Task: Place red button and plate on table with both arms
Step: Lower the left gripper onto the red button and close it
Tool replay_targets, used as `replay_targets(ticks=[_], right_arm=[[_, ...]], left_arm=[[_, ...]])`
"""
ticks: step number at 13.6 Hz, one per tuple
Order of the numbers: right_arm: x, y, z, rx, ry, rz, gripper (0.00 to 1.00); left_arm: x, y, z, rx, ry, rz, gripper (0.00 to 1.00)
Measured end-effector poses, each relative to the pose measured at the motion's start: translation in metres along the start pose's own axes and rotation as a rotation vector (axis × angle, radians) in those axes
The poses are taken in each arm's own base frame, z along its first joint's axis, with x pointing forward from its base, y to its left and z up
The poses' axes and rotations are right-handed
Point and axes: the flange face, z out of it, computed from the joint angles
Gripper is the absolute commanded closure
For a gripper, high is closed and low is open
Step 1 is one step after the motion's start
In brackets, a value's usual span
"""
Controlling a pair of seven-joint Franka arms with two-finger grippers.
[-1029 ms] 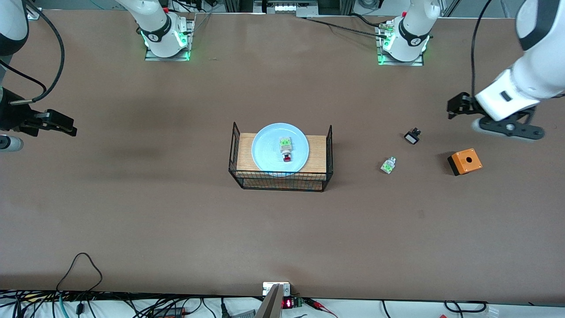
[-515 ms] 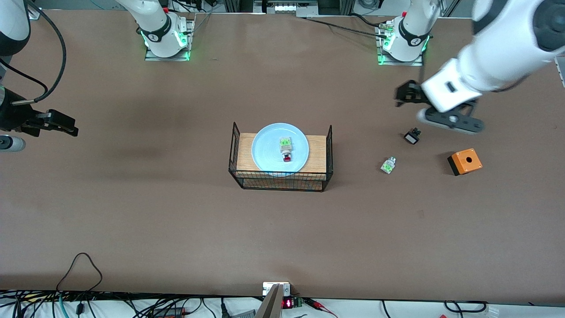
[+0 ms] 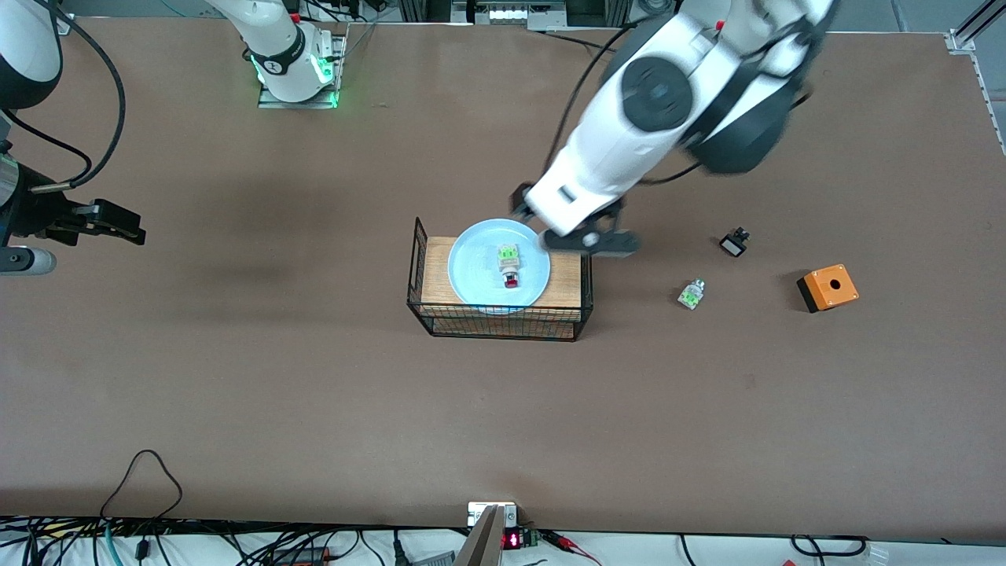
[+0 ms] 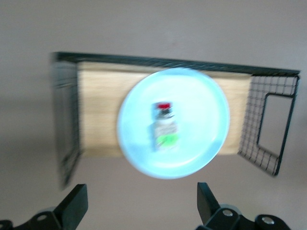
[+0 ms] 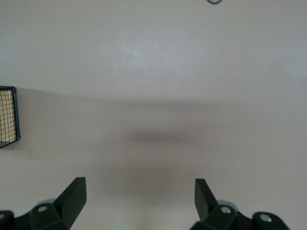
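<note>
Hovering over the plate's (image 3: 498, 265) rim at the left arm's end of the rack (image 3: 501, 284), the left claw (image 3: 567, 233) hung in the air in the front view, with nothing seen in it. The plate sat on the rack's wooden top near the middle of the surface (image 3: 314, 393), and the red button (image 3: 508, 265) lay on the plate, red cap toward the front camera. Toward the left arm's end of the surface lay a green-and-white part (image 3: 692, 294), a small black part (image 3: 734, 242) and an orange box (image 3: 827, 288), all well apart from the rack. The right claw (image 3: 118, 225) waited above bare surface at the right arm's end. In the left wrist view, the left claw (image 4: 139, 205) was spread wide and empty, its fingers (image 4: 74, 205) framing the plate (image 4: 201, 115) below, the button (image 4: 164, 125) lying across the plate's middle and the rack (image 4: 268, 124) under it. In the right wrist view, the right claw (image 5: 139, 199) was likewise spread and empty over plain surface (image 5: 158, 76), with only a corner of the rack (image 5: 8, 117) at the edge.
</note>
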Motion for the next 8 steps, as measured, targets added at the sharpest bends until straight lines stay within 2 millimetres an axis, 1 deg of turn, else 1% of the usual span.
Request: replay_targets(ticks=[1, 3, 5, 6, 7, 8], right_arm=[[-0.001, 0.0, 0.001, 0.001, -0.009, 0.0, 0.0], [-0.001, 0.0, 0.002, 0.001, -0.015, 0.001, 0.0], [-0.001, 0.0, 0.003, 0.001, -0.017, 0.001, 0.0], [-0.001, 0.0, 0.003, 0.001, -0.017, 0.002, 0.0], [-0.001, 0.0, 0.003, 0.001, -0.017, 0.001, 0.0], [-0.001, 0.0, 0.004, 0.001, -0.017, 0.002, 0.0]], left_arm=[[0.003, 0.009, 0.023, 0.001, 0.001, 0.007, 0.0], [0.003, 0.023, 0.071, 0.078, 0.02, 0.015, 0.0], [-0.009, 0.041, 0.116, 0.176, 0.061, 0.033, 0.0], [-0.016, 0.049, 0.134, 0.214, 0.082, 0.045, 0.01], [-0.019, 0.053, 0.147, 0.236, 0.09, 0.051, 0.03], [-0.018, 0.052, 0.153, 0.243, 0.091, 0.052, 0.17]])
